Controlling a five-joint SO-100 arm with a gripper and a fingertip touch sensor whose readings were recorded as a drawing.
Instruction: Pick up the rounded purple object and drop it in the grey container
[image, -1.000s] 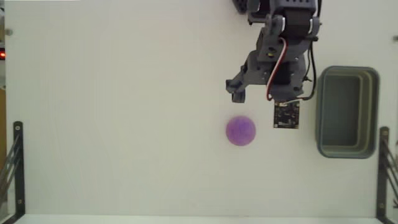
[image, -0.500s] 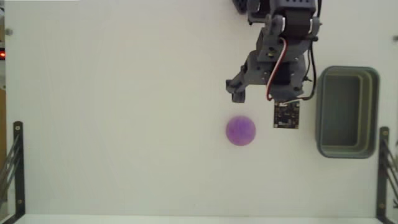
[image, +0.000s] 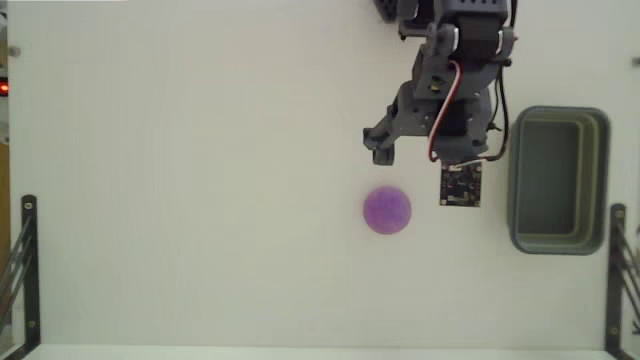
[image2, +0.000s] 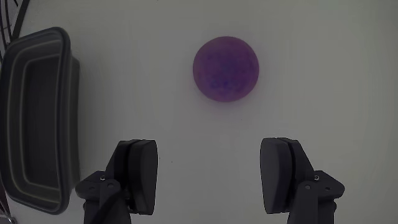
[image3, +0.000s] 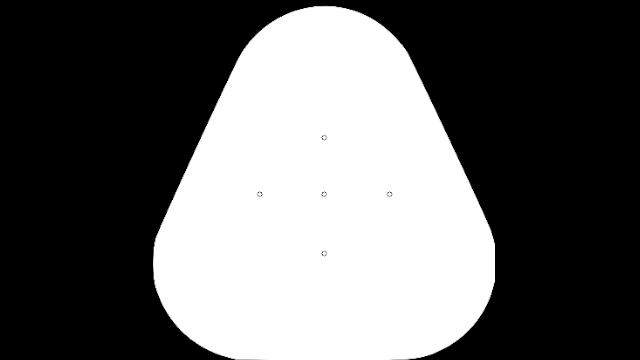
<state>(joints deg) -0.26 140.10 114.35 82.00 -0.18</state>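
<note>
Purple ball (image2: 225, 68) unmoved | hand (image2: 214, 171) spread, unchanged | grey container (image: 556, 180) beside

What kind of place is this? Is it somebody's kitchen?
Probably not: it looks like a robot practice bench. There is a plain white table, black brackets at its edges, and only a purple ball and grey bin.

You've got a small, matte, violet-purple ball (image: 387, 210) with a faintly fuzzy surface, sitting loose on the white table — nothing touching it. To its right in the fixed view, well apart, stands the grey-green rectangular plastic bin (image: 600, 180) with rounded corners and a thick stepped rim — upright, open-topped. In the wrist view, the ball (image2: 225, 68) lies upper centre, the bin (image2: 67, 112) along the left edge.
</note>
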